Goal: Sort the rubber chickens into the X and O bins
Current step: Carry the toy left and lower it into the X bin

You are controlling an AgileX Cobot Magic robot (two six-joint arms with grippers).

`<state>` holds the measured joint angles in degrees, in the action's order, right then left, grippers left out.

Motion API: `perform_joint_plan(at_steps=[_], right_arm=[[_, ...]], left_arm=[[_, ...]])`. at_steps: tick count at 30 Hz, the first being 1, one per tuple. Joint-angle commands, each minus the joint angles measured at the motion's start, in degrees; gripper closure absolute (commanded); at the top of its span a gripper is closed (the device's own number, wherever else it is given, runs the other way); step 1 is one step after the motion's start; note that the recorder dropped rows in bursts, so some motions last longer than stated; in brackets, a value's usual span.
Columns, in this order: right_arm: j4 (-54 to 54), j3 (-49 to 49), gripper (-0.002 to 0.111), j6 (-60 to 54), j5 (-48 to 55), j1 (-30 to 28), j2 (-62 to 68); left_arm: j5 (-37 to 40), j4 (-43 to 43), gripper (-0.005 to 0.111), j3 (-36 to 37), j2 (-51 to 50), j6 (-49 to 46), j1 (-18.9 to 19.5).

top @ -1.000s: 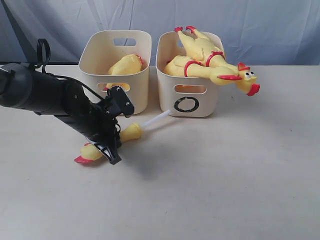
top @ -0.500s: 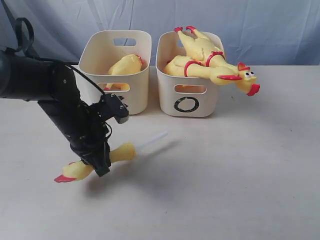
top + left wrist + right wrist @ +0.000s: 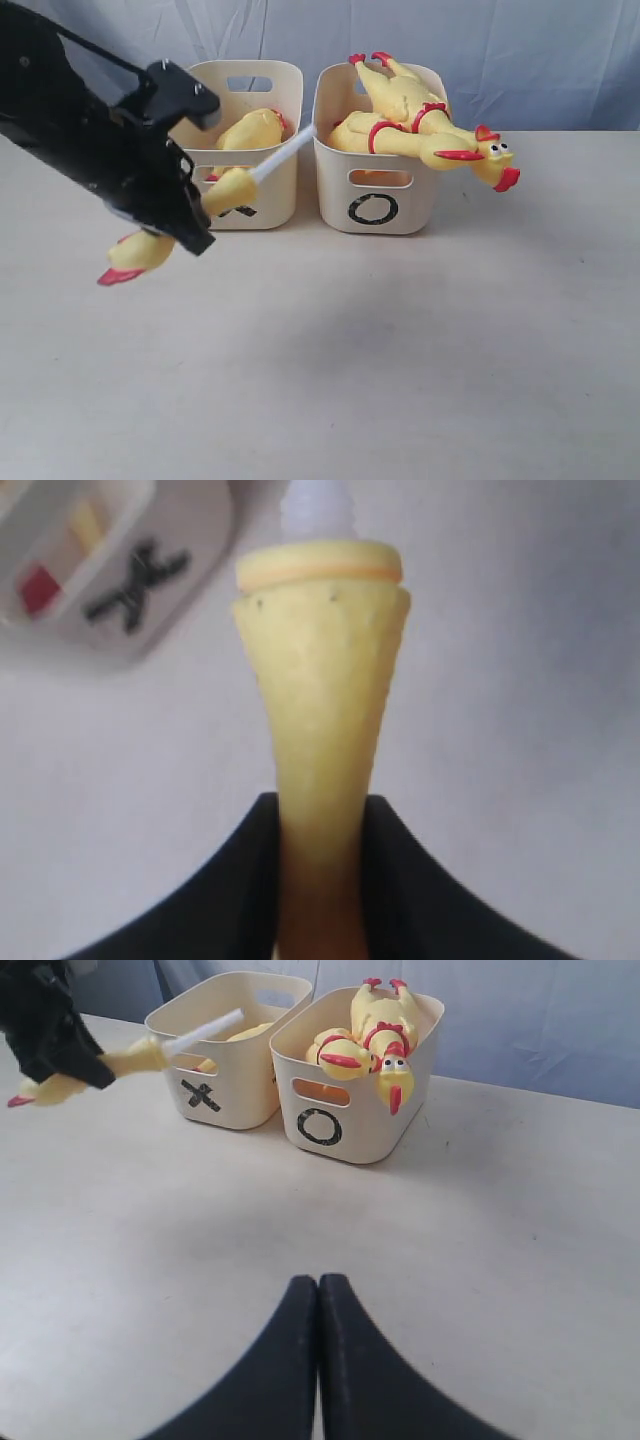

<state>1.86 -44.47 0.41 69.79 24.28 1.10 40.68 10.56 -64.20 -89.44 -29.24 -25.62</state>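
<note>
The small yellow head-and-neck rubber chicken piece [image 3: 228, 190], red-tipped with a white stick, lay on the pale surface [image 3: 400, 350] a second ago; it now hangs in the air just before the cream plastic tub marked X [image 3: 275, 205]. The left gripper [image 3: 188, 232] has its fingers clamped on the piece's middle, while the right gripper [image 3: 318, 1295] rests with fingers together. The pick looks done, and release into a tub likely remains

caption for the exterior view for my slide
Left hand holds the head-and-neck chicken piece aloft by the X bin; chickens lie in the O bin.
</note>
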Motion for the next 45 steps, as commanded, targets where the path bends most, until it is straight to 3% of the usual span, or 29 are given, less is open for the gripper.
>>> perform_joint_plan(at_steps=[1,11,14,28,34,42,45], right_arm=[[0.0,0.3,0.109,-0.4,0.2,-0.2,-0.2],[0.6,0.3,0.109,-0.4,0.2,-0.2,-0.2],[1.8,0.3,0.109,-0.4,0.2,-0.2,-0.2],[1.9,0.3,0.109,-0.4,-0.2,-0.2,-0.2],[1.9,0.3,0.109,-0.4,-0.7,-0.2,-0.2],[1.9,0.3,0.109,-0.4,-1.1,-0.2,-0.2],[1.9,0.3,0.109,-0.4,-1.1,-0.2,-0.2]], left_arm=[[-13.9,-0.3,0.107,-2.3,1.1,1.1,-0.2],[-41.4,0.0,0.107,-5.2,-4.3,1.1,1.4],[-45.9,0.2,0.107,-6.5,-7.7,1.1,2.1],[-48.2,0.1,0.107,-20.4,-24.4,1.1,4.6],[-42.9,0.1,0.107,-24.7,-29.5,1.1,6.3],[-38.7,0.2,0.107,-25.1,-31.8,1.1,7.6],[-36.6,0.1,0.098,-25.1,-31.8,1.1,8.1]])
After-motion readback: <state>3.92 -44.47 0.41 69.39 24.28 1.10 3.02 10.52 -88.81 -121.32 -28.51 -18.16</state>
